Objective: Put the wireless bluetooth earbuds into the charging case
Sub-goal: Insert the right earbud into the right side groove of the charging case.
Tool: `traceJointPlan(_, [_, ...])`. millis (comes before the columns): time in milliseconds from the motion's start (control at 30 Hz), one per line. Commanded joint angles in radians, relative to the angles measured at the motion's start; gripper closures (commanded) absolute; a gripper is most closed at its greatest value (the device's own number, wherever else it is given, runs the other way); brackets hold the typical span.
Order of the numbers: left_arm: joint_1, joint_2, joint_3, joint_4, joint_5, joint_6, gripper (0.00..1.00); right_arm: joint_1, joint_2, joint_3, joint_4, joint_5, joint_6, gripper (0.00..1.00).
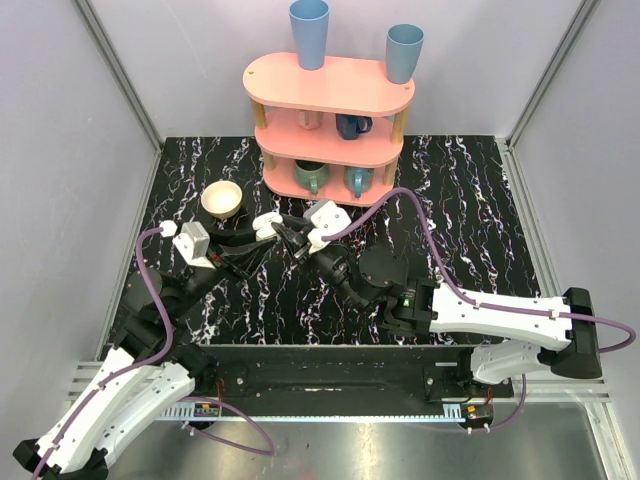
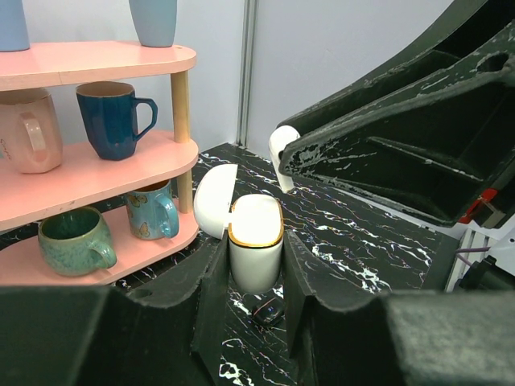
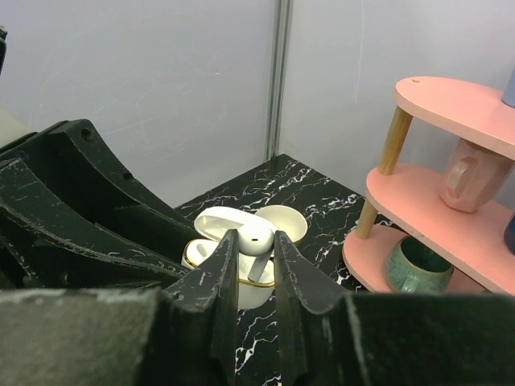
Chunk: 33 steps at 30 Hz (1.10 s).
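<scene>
Right gripper (image 3: 256, 241) pinches earbud (image 3: 251, 235) just above charging case (image 3: 199, 251) rim.

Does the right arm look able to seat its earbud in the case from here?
Probably yes: the charging case stands open, the left gripper clamps only its sides, and the earbud is right at its opening.

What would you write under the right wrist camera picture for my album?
Right gripper pinching a white earbud over the open charging case, pink shelf alongside.
</scene>
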<state>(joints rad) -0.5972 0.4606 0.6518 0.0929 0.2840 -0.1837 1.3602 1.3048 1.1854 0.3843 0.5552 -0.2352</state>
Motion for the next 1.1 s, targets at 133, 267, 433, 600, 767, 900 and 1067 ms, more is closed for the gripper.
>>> traceJointPlan(133, [0.002, -0.005, 0.011, 0.065, 0.027, 0.0, 1.0, 0.008, 0.017, 0.033, 0.067, -0.008, -0.01, 0.8])
traceJointPlan(267, [0.0, -0.01, 0.008, 0.08, 0.047, -0.005, 1.0, 0.008, 0.036, 0.037, 0.061, 0.008, -0.018, 0.8])
traceJointPlan(433, [0.002, -0.025, -0.007, 0.106, 0.057, -0.016, 1.0, 0.01, 0.04, 0.026, 0.068, 0.026, -0.023, 0.8])
traceJointPlan(600, [0.002, -0.036, -0.015, 0.113, 0.049, -0.023, 1.0, 0.008, 0.034, 0.016, 0.079, 0.038, -0.03, 0.8])
traceJointPlan(767, [0.002, -0.042, -0.015, 0.113, 0.035, -0.025, 1.0, 0.008, 0.01, -0.004, 0.09, 0.025, -0.03, 0.8])
traceJointPlan(900, [0.0, -0.04, -0.012, 0.116, 0.037, -0.028, 1.0, 0.01, -0.007, -0.015, 0.073, -0.007, -0.023, 0.81])
traceJointPlan(1067, [0.0, -0.048, -0.015, 0.119, 0.02, -0.037, 1.0, 0.008, -0.027, -0.026, 0.048, -0.057, -0.016, 0.82])
